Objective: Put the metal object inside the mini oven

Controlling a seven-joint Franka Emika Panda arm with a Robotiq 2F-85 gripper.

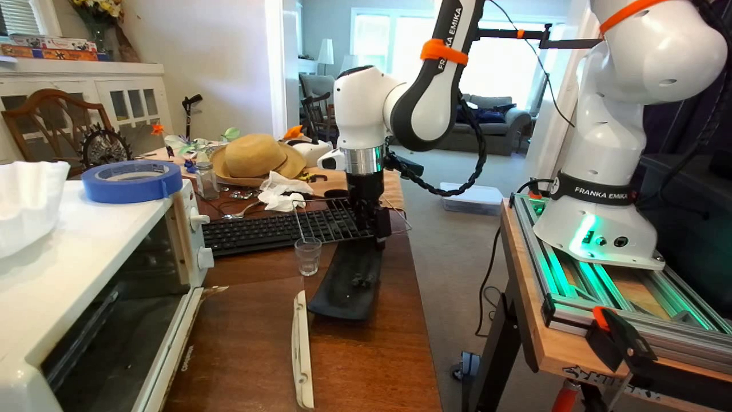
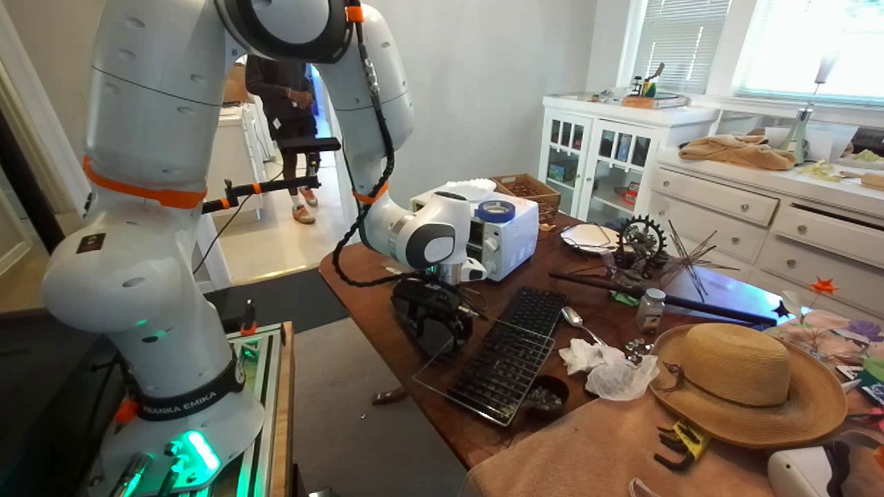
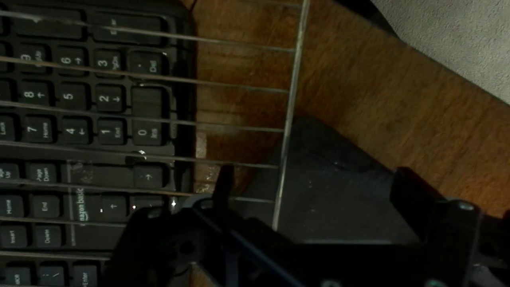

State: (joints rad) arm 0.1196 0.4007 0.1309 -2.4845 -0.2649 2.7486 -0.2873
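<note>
1. The task's thing, a rectangular metal-wire rack, lies over the long black keyboard on the brown wooden table, outside the boxy white mini oven.
2. The black two-fingered gripper is spread wide and holds nothing. In the wrist view its fingers appear at both sides of the rack's end bar, presumably because this bar is the part which they can embrace.
3. The rack lies over the long black keyboard, and in the wrist view its end bar shows between the fingers (whether it touches them, one cannot tell). If the gripper closes here, the rack may be caught.
4. The mini oven has its clear glass door lowered, with the long cream-coloured handle outward; probably this is for letting the rack enter.
5. A clear drinking glass stands upright just beside the rack; therefore the lifting should perhaps go straight up at first.
</note>
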